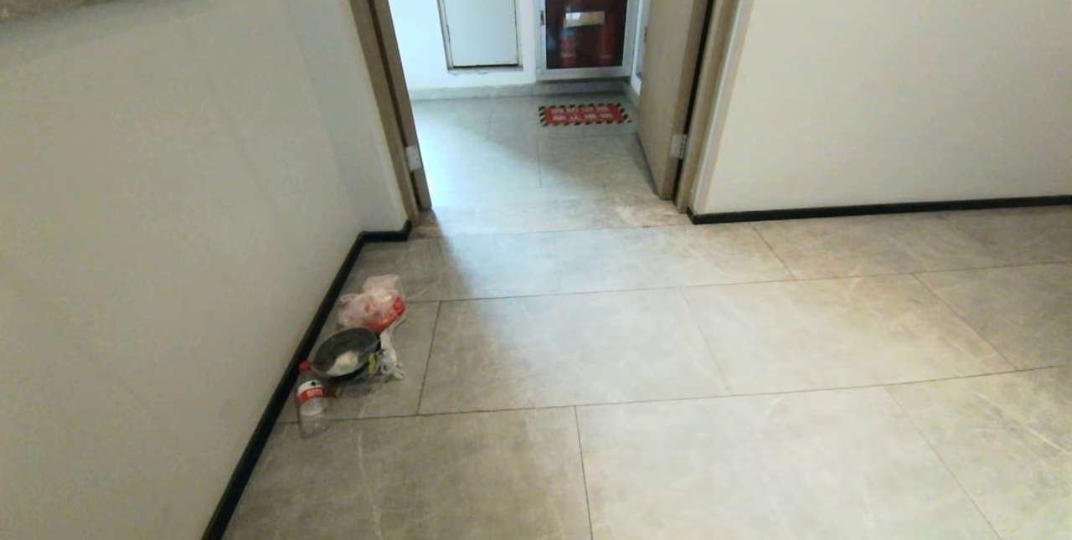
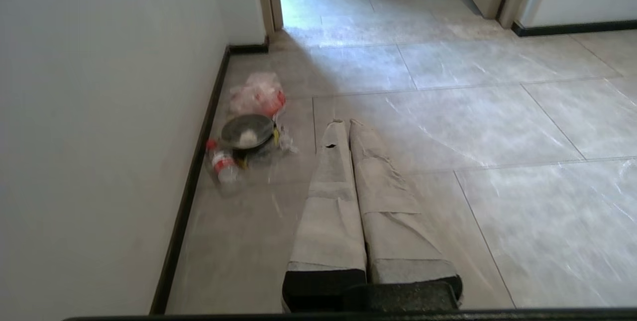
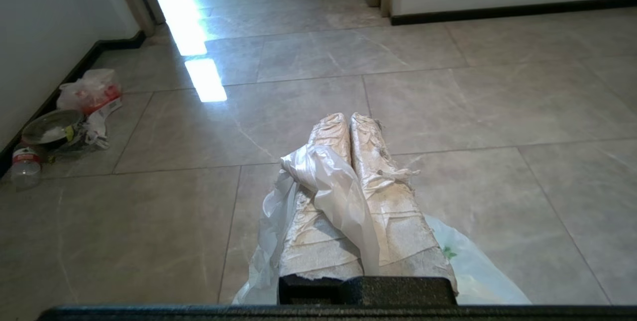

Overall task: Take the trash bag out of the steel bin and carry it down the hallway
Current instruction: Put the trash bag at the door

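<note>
Tiled hallway [image 1: 636,339] with doorways

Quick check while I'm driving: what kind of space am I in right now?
Most likely an indoor hallway: grey marbled floor tiles, plain white walls with a black baseboard, and an open wooden-framed doorway ahead. A small pile of litter lies by the left wall.
</note>
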